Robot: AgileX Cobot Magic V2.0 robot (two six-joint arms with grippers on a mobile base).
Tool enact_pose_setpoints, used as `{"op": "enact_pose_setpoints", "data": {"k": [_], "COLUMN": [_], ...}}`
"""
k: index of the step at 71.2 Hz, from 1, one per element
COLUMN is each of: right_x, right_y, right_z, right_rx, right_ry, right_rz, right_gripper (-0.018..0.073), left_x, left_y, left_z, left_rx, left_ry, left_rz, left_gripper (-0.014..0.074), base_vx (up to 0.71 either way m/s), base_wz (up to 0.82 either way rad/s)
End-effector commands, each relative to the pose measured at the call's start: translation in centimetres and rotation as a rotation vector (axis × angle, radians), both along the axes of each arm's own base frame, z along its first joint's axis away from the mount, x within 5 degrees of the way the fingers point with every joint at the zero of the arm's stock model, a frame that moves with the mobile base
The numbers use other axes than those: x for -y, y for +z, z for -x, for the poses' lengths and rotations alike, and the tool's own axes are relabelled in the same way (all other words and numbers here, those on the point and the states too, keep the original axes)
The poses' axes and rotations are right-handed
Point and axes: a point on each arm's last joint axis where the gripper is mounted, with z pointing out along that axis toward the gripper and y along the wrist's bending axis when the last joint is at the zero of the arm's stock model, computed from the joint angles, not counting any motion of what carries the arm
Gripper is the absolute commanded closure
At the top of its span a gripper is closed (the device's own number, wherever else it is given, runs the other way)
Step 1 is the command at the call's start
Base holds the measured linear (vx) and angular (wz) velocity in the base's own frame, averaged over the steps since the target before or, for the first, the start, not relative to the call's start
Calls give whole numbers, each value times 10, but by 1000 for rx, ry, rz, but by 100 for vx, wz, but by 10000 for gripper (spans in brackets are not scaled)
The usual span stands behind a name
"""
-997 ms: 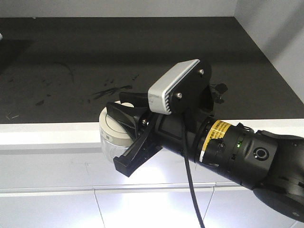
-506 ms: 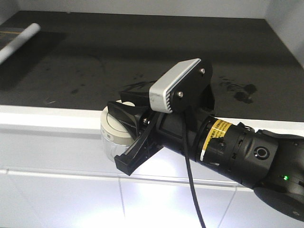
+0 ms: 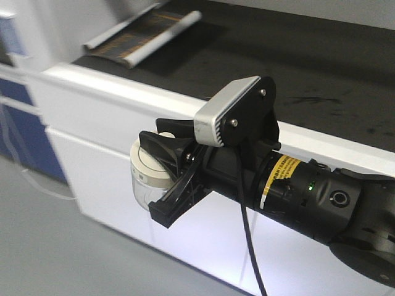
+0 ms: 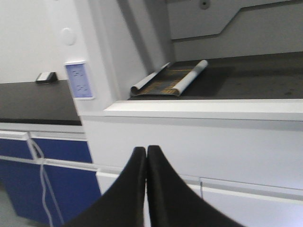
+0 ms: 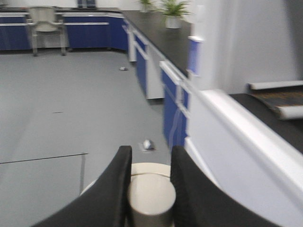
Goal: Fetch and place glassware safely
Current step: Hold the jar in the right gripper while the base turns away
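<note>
The jar (image 3: 145,180), seemingly empty, is clamped by its lid knob (image 5: 150,195) in the right pincer (image 5: 150,161); left pincer (image 4: 146,152) pressed together.

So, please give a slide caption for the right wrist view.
Right gripper shut on the lidded glass jar, above grey floor beside the white bench.

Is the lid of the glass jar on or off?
On. The cream-white lid covers the jar; the right gripper grips its knob.
</note>
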Motion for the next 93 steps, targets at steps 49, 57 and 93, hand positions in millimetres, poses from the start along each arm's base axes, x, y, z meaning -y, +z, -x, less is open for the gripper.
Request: {"op": "enact_pose_setpoints", "data": {"k": [49, 57, 93], "right_x": [3, 3, 3], "right_y": [29, 29, 29], "right_z": [6, 6, 6], "right_rx": [96, 96, 96], "right_ry": [28, 28, 28], "right_rz": [-126, -126, -126], "right_gripper": [563, 563, 563], "left_x": [0, 0, 0], "left_y": [14, 14, 14], "left_z": [1, 1, 1], "left_rx": [89, 89, 89], "left_ry": [-6, -6, -6], "left_rz": [20, 20, 20], "left_gripper": [603, 603, 603], "base_vx": [-13, -1, 8], "base_wz": [59, 57, 58]}}
